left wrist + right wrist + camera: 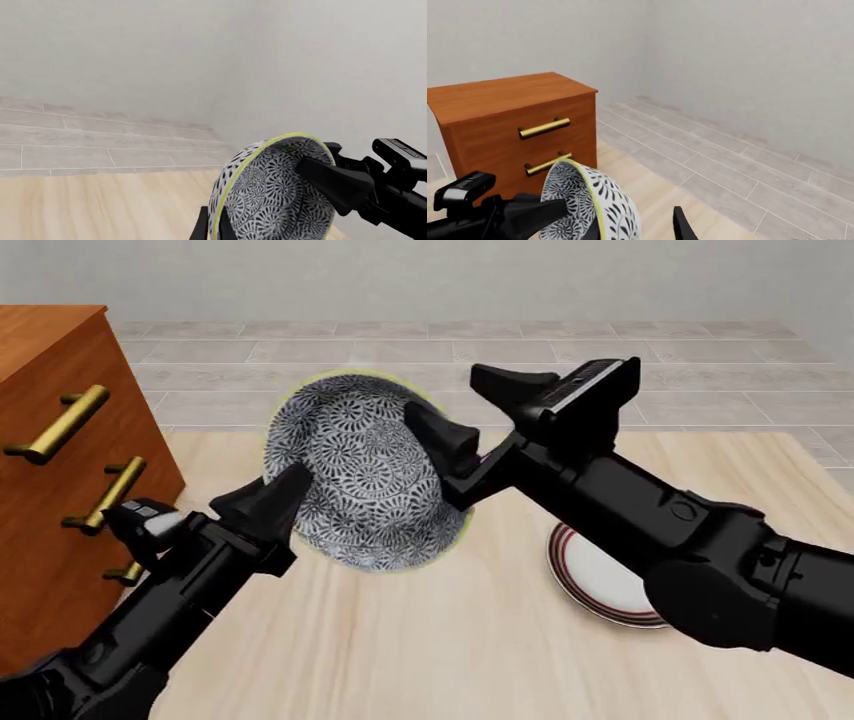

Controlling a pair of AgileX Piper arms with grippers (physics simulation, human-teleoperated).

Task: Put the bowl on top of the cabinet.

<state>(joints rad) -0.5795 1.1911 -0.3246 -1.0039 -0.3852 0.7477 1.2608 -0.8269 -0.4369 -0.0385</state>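
— Jaws first: how do they stand?

— Both pairs are clamped on the bowl (358,475). Left gripper (296,498) pinches its lower left rim, right gripper (447,455) its right rim, 1 finger (330,182) inside the cavity.

— Where is the bowl?

— Held in the air above the table (441,640), between the 2 arms, right of the cabinet (60,480) and apart from it.

— Which way does it point?

— Tipped on its side: the front view shows the patterned inside, so the mouth faces the front camera, away from the tiled floor (441,370) and back wall. Its rim plane stands nearly upright.

— Anything else around?

— Plate (601,585) with red rings lies on the table under the right arm. 3 brass handles (60,425) show on the cabinet's front.
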